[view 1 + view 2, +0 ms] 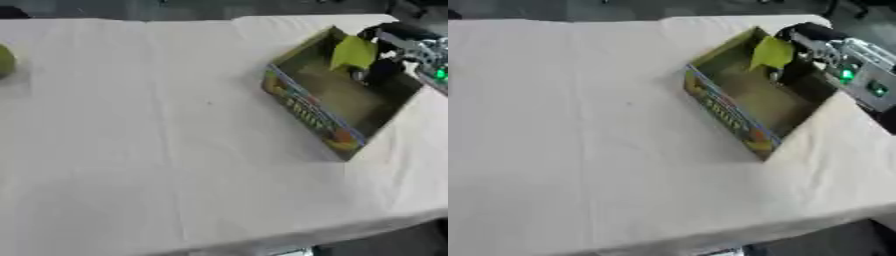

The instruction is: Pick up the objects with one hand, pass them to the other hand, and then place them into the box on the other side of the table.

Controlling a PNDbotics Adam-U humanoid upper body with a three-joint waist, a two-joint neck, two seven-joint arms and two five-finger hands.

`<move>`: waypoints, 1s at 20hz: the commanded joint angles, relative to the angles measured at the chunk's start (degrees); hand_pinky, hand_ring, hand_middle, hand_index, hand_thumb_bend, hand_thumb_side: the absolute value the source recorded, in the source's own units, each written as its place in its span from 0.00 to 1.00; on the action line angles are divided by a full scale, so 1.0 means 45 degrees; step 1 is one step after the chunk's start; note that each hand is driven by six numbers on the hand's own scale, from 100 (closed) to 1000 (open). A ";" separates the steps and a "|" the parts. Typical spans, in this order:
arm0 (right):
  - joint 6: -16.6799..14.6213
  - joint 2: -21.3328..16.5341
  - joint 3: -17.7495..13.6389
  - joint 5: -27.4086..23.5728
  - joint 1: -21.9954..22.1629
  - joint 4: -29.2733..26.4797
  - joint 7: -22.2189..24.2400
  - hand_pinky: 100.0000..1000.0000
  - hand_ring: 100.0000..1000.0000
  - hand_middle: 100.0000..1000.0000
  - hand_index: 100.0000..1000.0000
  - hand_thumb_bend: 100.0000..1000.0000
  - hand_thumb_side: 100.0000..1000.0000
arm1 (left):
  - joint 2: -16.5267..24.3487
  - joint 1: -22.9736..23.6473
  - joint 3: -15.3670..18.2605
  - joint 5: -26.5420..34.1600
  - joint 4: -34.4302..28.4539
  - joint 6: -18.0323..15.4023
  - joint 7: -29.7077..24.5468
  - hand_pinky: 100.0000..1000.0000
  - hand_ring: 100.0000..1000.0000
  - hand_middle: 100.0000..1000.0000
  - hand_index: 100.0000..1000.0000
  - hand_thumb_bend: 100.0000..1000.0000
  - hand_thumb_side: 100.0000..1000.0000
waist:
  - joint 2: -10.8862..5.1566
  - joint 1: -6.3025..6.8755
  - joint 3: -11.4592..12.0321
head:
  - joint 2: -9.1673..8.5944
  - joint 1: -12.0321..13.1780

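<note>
Holding yellow-green piece (353, 52) over box (308, 111)

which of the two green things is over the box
The yellow-green piece at the right hand, over the box; the other green object sits at the table's far left edge.

head stereo pair, downward, shared table (175, 150)

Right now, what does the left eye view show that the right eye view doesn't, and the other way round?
Only the left eye view shows a green round object at the table's far left edge. Only the right eye view shows more of the right arm's silver forearm, with two green lights. Both show the right hand over the open box on the white tablecloth, with a yellow-green object at it; whether its fingers hold that object is unclear. The left hand appears in neither.
</note>
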 commanded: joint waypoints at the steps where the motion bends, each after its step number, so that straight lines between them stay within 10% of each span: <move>1: -0.0052 -0.0334 -0.0160 0.0050 -0.0064 0.0100 -0.0025 0.74 0.56 0.31 0.47 0.00 0.11 | 0.0214 -0.0106 0.0213 -0.0114 -0.0263 -0.0013 0.0086 0.57 0.65 0.66 0.77 0.03 0.46 | 0.0016 0.0101 -0.0014 | -0.0121 -0.0408; 20: -0.0979 -0.0233 0.0005 0.1529 -0.0206 0.0475 0.1557 0.88 0.89 0.73 0.88 0.38 0.25 | 0.0153 -0.0130 0.0296 -0.0277 -0.0257 -0.0034 0.0082 0.57 0.65 0.66 0.77 0.03 0.46 | 0.0052 0.0107 0.0000 | -0.0057 -0.0789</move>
